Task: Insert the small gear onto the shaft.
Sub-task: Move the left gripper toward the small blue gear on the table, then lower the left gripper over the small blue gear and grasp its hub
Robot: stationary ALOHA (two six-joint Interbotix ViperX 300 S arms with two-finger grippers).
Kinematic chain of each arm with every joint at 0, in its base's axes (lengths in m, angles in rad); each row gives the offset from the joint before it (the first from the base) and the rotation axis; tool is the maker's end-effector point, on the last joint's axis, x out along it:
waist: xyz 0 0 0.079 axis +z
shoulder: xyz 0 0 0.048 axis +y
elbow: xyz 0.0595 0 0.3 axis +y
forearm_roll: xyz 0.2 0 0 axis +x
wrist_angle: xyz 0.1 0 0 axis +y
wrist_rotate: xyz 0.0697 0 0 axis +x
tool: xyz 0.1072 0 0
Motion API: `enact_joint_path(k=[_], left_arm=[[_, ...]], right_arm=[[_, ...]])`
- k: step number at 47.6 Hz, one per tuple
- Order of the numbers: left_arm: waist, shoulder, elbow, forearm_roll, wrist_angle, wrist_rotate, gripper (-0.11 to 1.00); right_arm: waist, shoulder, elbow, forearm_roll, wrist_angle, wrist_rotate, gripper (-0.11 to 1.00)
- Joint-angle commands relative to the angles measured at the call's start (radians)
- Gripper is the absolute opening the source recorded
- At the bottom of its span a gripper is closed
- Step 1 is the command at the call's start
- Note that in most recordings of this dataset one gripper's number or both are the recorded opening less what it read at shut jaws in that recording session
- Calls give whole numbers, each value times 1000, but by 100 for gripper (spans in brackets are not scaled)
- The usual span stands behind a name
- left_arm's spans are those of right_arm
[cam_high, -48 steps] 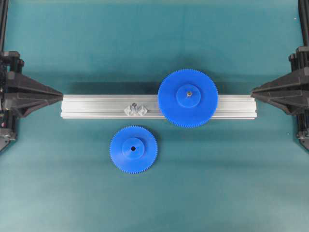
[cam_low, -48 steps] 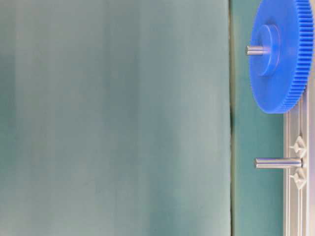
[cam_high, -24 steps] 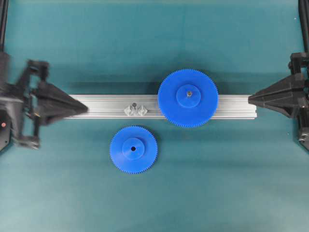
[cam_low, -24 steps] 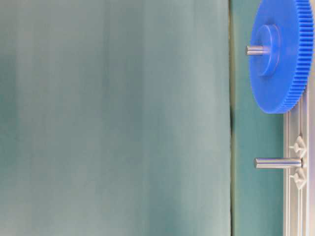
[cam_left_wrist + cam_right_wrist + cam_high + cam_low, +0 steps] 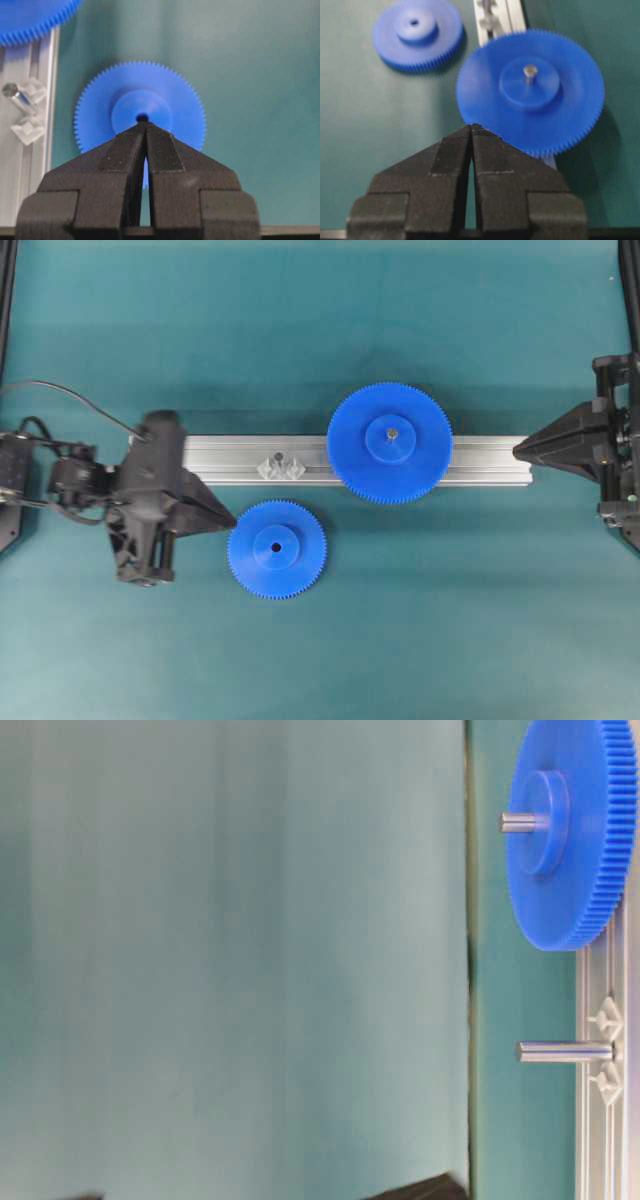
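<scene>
Closed left gripper [image 5: 232,519] just beside small gear [image 5: 277,549]; shaft [image 5: 281,459] unobstructed.

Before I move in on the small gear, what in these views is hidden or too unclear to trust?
- Small gear: absent from the table-level view; the left wrist view has the left hand covering its near rim.
- Shaft: the overhead view shows it end-on, tiny, height unreadable.
- Left hand: whether its tips touch the gear hub is unclear.
- Right hand: cut off by the overhead view's right edge.
- Large gear: blurred in the right wrist view.
</scene>
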Motion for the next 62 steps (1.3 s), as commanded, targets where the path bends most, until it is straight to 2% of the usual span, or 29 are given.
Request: enact_joint_path(k=[1, 8, 19, 23, 49, 62], left_arm=[[-6, 20, -43, 2, 15, 8, 6], [-5, 61, -64, 2, 37, 17, 21], [-5, 124, -109, 2, 52, 17, 79], [-5, 150, -124, 2, 61, 17, 92], [-2, 403, -305, 6, 224, 28, 91], [41, 440, -337, 6, 275, 37, 92]], right_arm=[[-5, 14, -28, -5, 8, 6, 7], [-6, 26, -26, -5, 15, 6, 7], [-20, 44, -25, -12, 41, 6, 7], [-25, 46, -28, -12, 58, 6, 7], [-26, 40, -23, -12, 58, 6, 7], [-26, 40, -14, -12, 41, 8, 7]])
